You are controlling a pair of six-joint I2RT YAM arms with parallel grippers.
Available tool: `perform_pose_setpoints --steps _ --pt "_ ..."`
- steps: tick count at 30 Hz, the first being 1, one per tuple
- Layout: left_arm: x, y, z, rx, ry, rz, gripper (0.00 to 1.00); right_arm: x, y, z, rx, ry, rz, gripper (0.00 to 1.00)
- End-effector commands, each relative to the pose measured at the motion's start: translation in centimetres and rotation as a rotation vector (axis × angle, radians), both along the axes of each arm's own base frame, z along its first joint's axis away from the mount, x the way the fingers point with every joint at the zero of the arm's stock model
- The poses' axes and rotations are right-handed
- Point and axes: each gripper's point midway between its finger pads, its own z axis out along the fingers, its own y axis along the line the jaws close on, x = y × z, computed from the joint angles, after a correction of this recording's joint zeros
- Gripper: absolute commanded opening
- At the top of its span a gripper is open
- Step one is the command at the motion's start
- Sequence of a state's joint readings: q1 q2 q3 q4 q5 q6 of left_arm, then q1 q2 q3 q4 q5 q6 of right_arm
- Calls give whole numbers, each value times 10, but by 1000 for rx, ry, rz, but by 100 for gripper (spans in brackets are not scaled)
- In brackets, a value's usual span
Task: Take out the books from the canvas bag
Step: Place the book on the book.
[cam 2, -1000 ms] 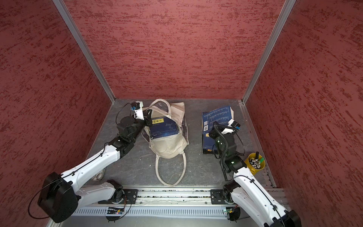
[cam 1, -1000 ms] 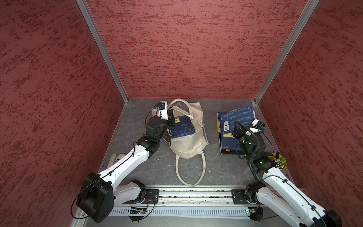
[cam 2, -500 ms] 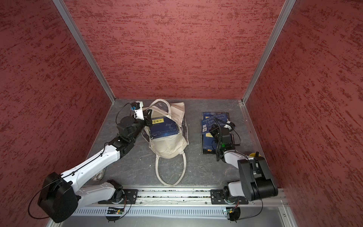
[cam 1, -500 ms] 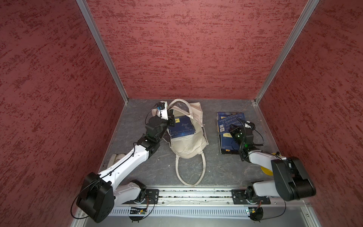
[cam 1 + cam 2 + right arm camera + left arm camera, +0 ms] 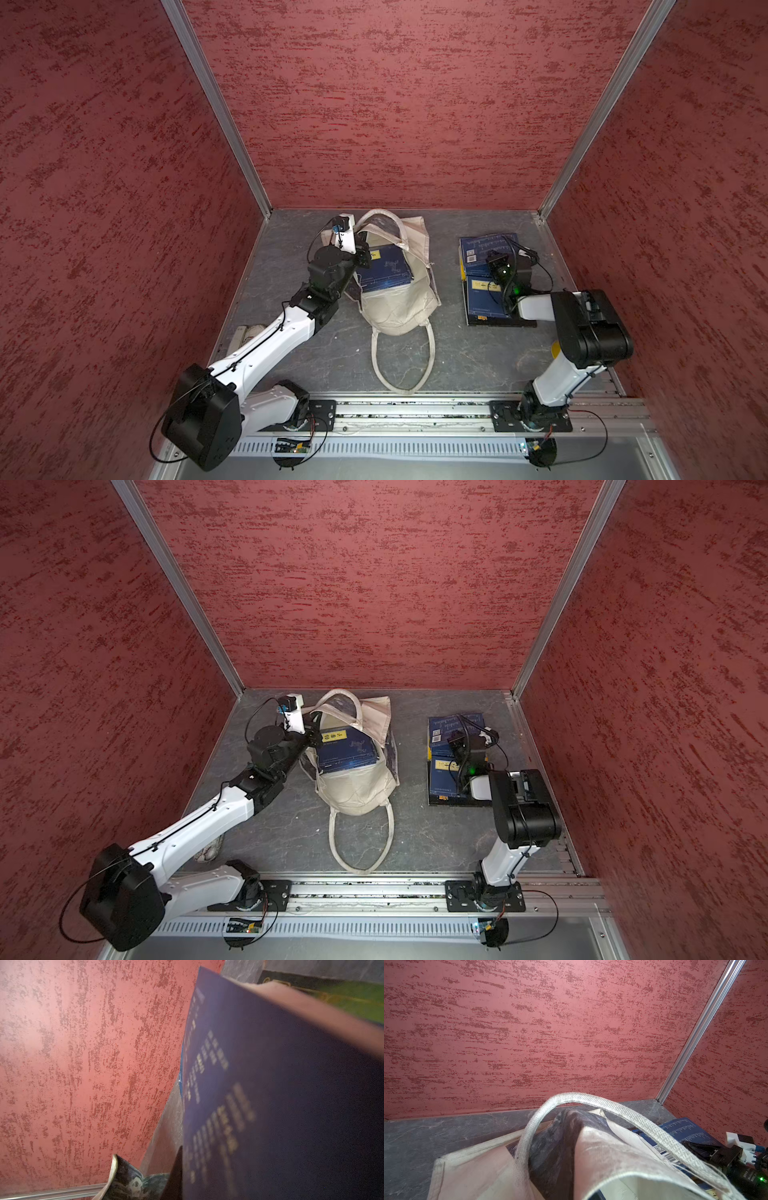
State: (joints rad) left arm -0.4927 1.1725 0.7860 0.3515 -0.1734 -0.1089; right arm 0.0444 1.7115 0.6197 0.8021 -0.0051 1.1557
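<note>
Bag (image 5: 399, 309) flat on floor (image 5: 291, 353) mid-cell, mouth toward back wall. One handle (image 5: 403, 365) looped toward the rail, the other arched over the mouth. Navy book (image 5: 384, 270) half out of the mouth, yellow label up. Anything deeper inside not checkable.

Left gripper (image 5: 362, 252) at the mouth's left edge, fingers clenched on bag rim by the look of both top views. Grip itself outside the left wrist view, only cloth and handle there. Probable reason: pinning and lifting the rim to keep the mouth gaping and stop cloth dragging along with a book.

Stack (image 5: 486, 309) of removed books well apart from bag, on its right, navy over a black-edged one. Top book (image 5: 482, 245) laid across the stack's far end, barcode side up. Right gripper (image 5: 494, 258) low over it, fingers closed on top book's edge. Cover filling the right wrist view, dark fingertip (image 5: 176, 1167) against it, tilt hinting at not fully laid down. Green cover (image 5: 342, 995) beyond it in that view.

Judged step: setting top book on stack, release pending. Task partway: several out, at least one left in bag.

Next, likely: let go, clear right arm, fetch navy book with the rim held.

Risks: top book sliding off if dropped tilted; bag shifting if rim slips.
</note>
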Motion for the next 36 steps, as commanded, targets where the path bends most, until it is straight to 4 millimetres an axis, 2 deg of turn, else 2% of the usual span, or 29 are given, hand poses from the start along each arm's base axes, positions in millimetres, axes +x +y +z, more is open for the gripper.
perform_pose_setpoints --steps 1,3,7,11,13,14,15,19,24,26,33,36 --pt "3 -1 16 -23 -29 -6 0 4 -2 11 10 -16 6 10" --pt "3 -1 16 -23 -29 -9 0 -2 -3 11 7 -13 6 21" --pt "3 -2 16 -21 -26 -12 0 -7 0 17 -10 17 30 55" --pt "2 -2 16 -20 -28 -14 0 -21 -6 21 -26 86 7 73" --pt "2 -2 17 -19 -30 -14 0 -30 -7 21 -14 121 4 88" --pt "2 -1 17 -19 -31 -12 0 -34 -8 18 -5 148 6 90" --pt "2 -1 18 -19 -32 -12 0 -37 -6 13 3 172 23 98" --pt "2 -3 17 -20 -27 -21 0 -48 7 -3 29 279 115 99" --pt "1 -3 19 -26 -28 -26 0 -64 18 11 81 211 163 99" --pt "0 -4 19 -29 -29 -30 0 -69 24 26 79 166 203 99" --pt "1 -4 21 -39 -28 -35 0 -110 18 81 3 54 141 99" --pt "1 -4 21 -50 -24 -46 0 -123 31 99 -35 20 168 99"
